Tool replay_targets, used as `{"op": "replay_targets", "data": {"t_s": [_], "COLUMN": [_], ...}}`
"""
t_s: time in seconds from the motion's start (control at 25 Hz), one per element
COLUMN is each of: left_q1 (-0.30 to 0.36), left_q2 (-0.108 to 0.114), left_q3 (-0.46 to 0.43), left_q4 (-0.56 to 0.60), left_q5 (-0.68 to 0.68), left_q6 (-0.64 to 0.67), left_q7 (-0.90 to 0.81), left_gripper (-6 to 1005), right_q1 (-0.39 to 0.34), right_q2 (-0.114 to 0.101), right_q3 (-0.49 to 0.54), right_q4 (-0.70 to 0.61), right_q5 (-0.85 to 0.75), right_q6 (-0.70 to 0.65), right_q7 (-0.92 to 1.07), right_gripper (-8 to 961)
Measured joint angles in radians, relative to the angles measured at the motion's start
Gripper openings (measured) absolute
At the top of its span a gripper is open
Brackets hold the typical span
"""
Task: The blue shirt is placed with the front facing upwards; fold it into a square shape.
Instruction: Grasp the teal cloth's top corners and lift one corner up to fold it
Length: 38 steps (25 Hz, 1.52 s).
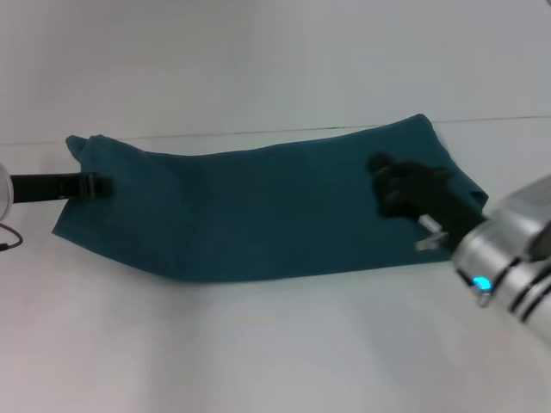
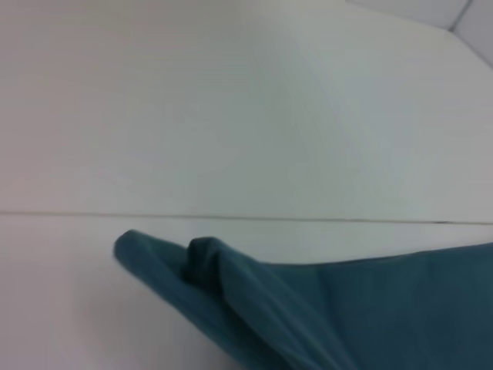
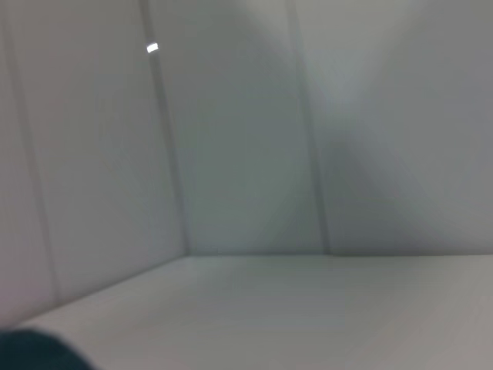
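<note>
— Teal-blue cloth is stretching across the white table [image 1: 258, 353], isn't it?

— Yes, the blue shirt [image 1: 258, 211] is lying there as a long folded band, running from the robot's left to its right, no lettering showing.

— What is the left gripper [image 1: 96, 186] doing?

— It is sitting at the band's left end, touching the bunched corner; its fingers are pinching cloth.

— And the right gripper [image 1: 383, 185]?

— It is hovering above the band's right end; its finger state cannot be told.
</note>
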Motion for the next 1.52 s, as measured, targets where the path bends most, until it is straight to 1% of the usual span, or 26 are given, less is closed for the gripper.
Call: {"op": "replay_targets", "data": {"t_s": [0.08, 0.16, 0.32, 0.48, 0.6, 0.76, 0.92, 1.24, 1.52], "left_q1": [0.003, 0.005, 0.001, -0.002, 0.001, -0.003, -0.014, -0.011, -0.009], "left_q2": [-0.010, -0.012, -0.014, -0.013, -0.013, -0.012, -0.013, -0.011, -0.009], "left_q3": [0.000, 0.005, 0.010, 0.014, 0.032, 0.061, 0.073, 0.090, 0.090], "left_q4": [0.040, 0.069, 0.097, 0.119, 0.156, 0.200, 0.228, 0.248, 0.253], "left_q5": [0.000, 0.000, -0.006, -0.080, -0.133, -0.171, -0.195, -0.229, -0.232], "left_q6": [0.029, 0.056, 0.088, 0.113, 0.125, 0.136, 0.151, 0.157, 0.157], "left_q7": [-0.004, -0.015, -0.024, -0.018, -0.016, -0.023, -0.024, -0.023, -0.016], "left_gripper": [61, 60, 59, 59, 61, 61, 61, 60, 60], "right_q1": [0.041, 0.086, 0.146, 0.187, 0.207, 0.230, 0.258, 0.313, 0.321], "right_q2": [0.003, 0.007, 0.011, 0.010, 0.012, 0.013, 0.012, 0.013, 0.013], "right_q3": [0.005, 0.015, 0.056, 0.074, 0.090, 0.183, 0.295, 0.514, 0.658], "right_q4": [0.060, 0.114, 0.173, 0.199, 0.205, 0.225, 0.248, 0.296, 0.337], "right_q5": [0.001, 0.000, -0.003, -0.010, -0.055, -0.155, -0.273, -0.517, -0.688], "right_q6": [0.018, 0.039, 0.090, 0.155, 0.184, 0.233, 0.313, 0.458, 0.497], "right_q7": [-0.070, -0.118, -0.150, -0.147, -0.138, -0.126, -0.122, -0.122, -0.123], "right_gripper": [164, 109, -1, -1, -1, -1, -1, -1, -1]}}
